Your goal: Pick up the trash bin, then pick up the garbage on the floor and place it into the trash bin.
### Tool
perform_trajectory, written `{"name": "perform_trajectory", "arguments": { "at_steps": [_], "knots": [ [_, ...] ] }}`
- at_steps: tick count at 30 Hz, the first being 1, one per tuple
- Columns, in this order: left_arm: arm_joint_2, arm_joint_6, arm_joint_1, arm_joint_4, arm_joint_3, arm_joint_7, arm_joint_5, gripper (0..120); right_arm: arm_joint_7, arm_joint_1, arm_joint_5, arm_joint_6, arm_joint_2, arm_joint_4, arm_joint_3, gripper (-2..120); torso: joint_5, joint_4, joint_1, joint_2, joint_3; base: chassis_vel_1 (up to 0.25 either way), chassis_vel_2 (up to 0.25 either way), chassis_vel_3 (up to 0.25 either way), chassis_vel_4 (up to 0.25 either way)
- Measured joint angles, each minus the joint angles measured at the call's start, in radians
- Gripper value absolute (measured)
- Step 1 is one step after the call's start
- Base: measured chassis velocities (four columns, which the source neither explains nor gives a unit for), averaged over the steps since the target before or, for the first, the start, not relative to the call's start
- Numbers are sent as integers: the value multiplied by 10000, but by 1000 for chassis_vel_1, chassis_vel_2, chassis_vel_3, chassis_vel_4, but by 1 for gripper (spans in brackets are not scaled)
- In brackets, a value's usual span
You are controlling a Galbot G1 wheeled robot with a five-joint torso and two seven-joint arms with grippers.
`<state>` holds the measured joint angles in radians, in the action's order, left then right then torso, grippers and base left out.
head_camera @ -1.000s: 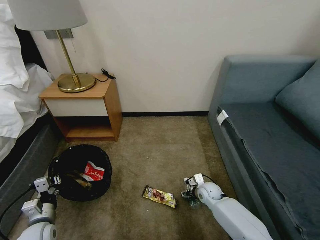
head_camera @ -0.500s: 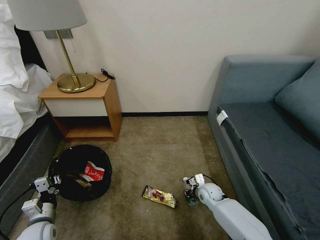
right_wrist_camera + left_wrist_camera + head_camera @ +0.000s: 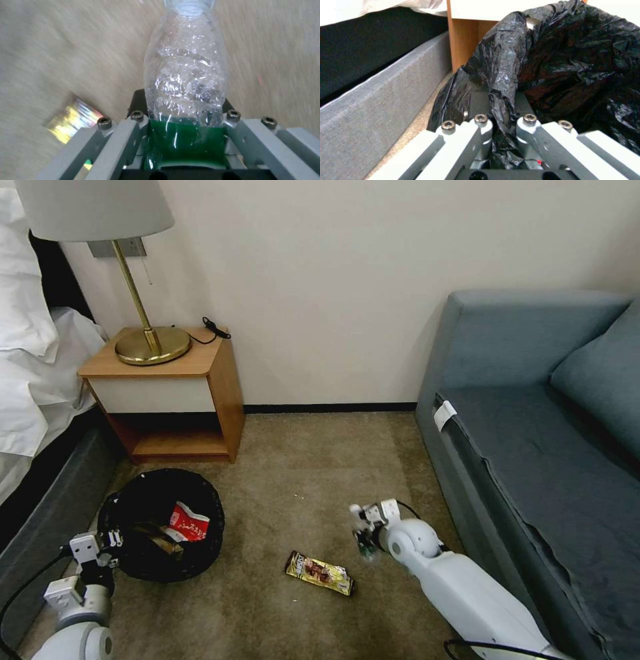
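Note:
The trash bin point(image 3: 143, 493), lined with a crinkled black bag point(image 3: 573, 57), is held up off the carpet in front of the nightstand. My left gripper point(image 3: 109, 544) is shut on its near rim, and the bag is pinched between the fingers point(image 3: 479, 103). Inside the bin lie a red-and-white snack packet point(image 3: 189, 522) and a brown paper bag point(image 3: 162, 544). My right gripper point(image 3: 362, 532) is shut on a small clear plastic bottle point(image 3: 186, 72) with a green label point(image 3: 185, 143), held above the carpet. The long bar wrapper point(image 3: 319, 573) lies on the floor just left of that gripper.
A wooden nightstand point(image 3: 175, 393) with a brass lamp point(image 3: 143, 343) stands behind the bin. The bed's grey base point(image 3: 383, 95) runs along the left. A blue-grey sofa point(image 3: 533, 447) fills the right. Open carpet point(image 3: 313, 467) lies between bin and sofa.
My right gripper has risen off the carpet with the bottle and shifted left, toward the bin. The left gripper and the bin have stayed put.

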<state>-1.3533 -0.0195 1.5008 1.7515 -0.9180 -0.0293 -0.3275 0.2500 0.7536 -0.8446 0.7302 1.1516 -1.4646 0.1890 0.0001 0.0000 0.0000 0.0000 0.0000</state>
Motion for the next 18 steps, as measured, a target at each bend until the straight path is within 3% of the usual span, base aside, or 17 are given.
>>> {"name": "perform_trajectory", "arguments": {
  "at_steps": [6,8,14,18],
  "knots": [
    [-58,-4,-41,-41,258,1,77,3,693,-1278,-1255,-17,142,-1132,1144,24,-4,1,0,0,0,0,0,0,0],
    [-83,-4,-105,-96,437,-4,99,3,1160,-1887,-1670,-28,634,-1387,1874,24,-4,1,0,0,0,0,0,0,0],
    [-110,4,-203,-161,589,9,112,3,1333,-2403,-1828,-447,1149,-1423,2747,24,-3,2,0,0,0,0,0,0,0],
    [-174,-58,-221,-219,684,49,186,3,1364,-2661,-1842,-1174,1638,-1335,3611,24,-1,3,0,0,0,0,0,0,0]
  ]
}}
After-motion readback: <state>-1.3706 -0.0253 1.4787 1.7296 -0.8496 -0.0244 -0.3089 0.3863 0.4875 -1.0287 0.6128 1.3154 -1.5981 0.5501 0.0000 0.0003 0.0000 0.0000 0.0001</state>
